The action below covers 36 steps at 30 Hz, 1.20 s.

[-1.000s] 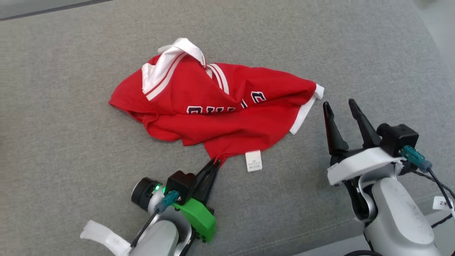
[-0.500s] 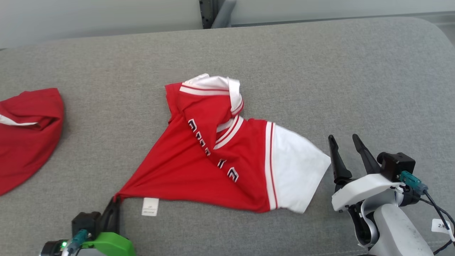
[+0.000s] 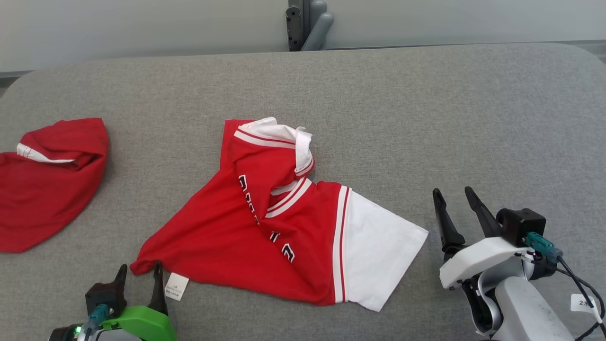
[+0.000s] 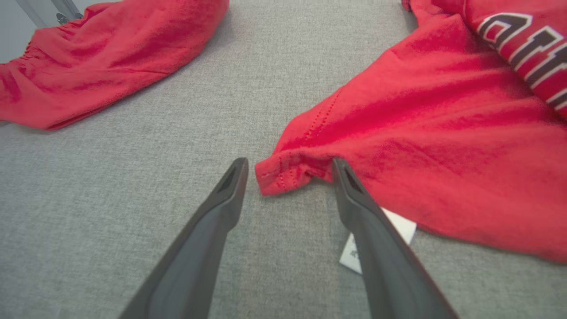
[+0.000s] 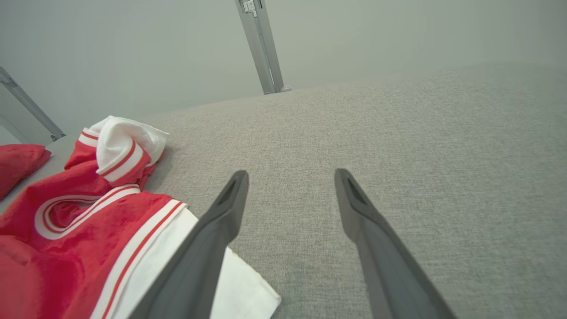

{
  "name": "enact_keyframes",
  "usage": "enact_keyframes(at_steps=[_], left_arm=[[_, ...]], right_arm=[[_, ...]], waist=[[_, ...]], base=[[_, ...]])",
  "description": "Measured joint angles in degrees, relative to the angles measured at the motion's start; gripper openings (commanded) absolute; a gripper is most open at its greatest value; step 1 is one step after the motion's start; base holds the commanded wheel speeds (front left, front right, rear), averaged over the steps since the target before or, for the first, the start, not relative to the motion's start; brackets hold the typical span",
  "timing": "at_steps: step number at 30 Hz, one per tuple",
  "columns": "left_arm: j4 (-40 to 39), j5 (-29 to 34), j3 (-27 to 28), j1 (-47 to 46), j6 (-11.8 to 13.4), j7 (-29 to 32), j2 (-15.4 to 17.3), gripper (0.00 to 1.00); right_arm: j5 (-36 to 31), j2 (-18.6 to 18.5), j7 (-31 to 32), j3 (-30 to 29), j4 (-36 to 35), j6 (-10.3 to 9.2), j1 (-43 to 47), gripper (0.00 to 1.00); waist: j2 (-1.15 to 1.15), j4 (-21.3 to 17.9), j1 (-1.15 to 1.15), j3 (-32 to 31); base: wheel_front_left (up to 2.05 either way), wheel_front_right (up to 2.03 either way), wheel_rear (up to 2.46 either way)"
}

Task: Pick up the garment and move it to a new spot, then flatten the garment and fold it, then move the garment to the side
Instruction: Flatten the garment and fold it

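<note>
Two spread claws, left claw (image 3: 140, 266) astride garment (image 3: 222, 237) corner, perhaps touching, right claw (image 3: 452, 191) nearby

From the head we look forward and down across the grey worktop (image 3: 426, 118). Our left wrist camera sits low, very near a corner of the red garment (image 4: 421, 146). Our right wrist camera faces along the worktop toward the wall (image 5: 398, 35). All three views share that garment.

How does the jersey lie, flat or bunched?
Not flat: the jersey has its upper part folded over its lettering; its white sleeve lies spread.
</note>
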Motion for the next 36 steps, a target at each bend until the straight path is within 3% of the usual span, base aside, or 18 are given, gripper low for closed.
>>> enact_keyframes(at_steps=[6,13,21,28,29,30,31,36], left_arm=[[-4.3,1.1,1.5,1.4,-0.5,0.0,-2.3,1.00],[-9.3,2.1,0.5,1.2,-1.5,0.0,-3.9,1.00],[-12.6,0.4,-2.1,0.0,-1.8,0.0,-4.2,1.00],[-13.9,-1.8,-4.7,-0.1,-1.0,0.0,-4.2,1.00],[-14.0,-2.0,-5.1,-0.1,-0.9,0.0,-4.2,1.00],[-14.1,-2.2,-5.5,-0.2,-0.9,0.0,-4.2,1.00],[-14.1,-2.3,-5.9,-0.3,-0.9,0.0,-4.2,1.00],[-13.7,-2.8,-8.1,-1.1,-0.9,0.0,-4.3,1.00]], right_arm=[[0.5,-0.3,0.0,2.8,0.9,0.00,-1.5,1.00],[0.5,-1.3,0.0,10.0,5.3,0.00,-9.3,1.00],[4.3,-2.4,0.0,18.7,12.2,0.01,-18.3,1.00],[8.0,-3.1,0.0,21.8,16.4,0.01,-21.0,1.00],[8.0,-3.5,0.0,21.3,17.3,0.01,-21.8,0.84],[8.0,-3.7,0.0,20.9,18.0,0.00,-22.7,0.27],[7.7,-3.8,0.0,20.7,18.6,0.01,-23.6,0.00],[6.2,-4.4,0.0,19.8,22.9,0.01,-28.3,0.00]], waist=[[0.00,1.6,0.00,0.3],[0.00,5.2,0.00,1.8],[0.00,10.8,0.00,3.9],[0.00,14.4,0.00,5.6],[0.00,14.9,0.00,5.9],[0.00,15.4,0.00,6.3],[0.00,15.8,0.00,6.7],[0.00,17.6,0.00,8.9]], base=[[0.00,0.00,0.00],[0.00,0.00,0.00],[0.00,0.00,0.00],[0.00,0.00,0.00],[0.00,0.00,0.00],[0.00,0.00,0.00],[0.00,0.00,0.00],[0.00,0.00,0.00]])
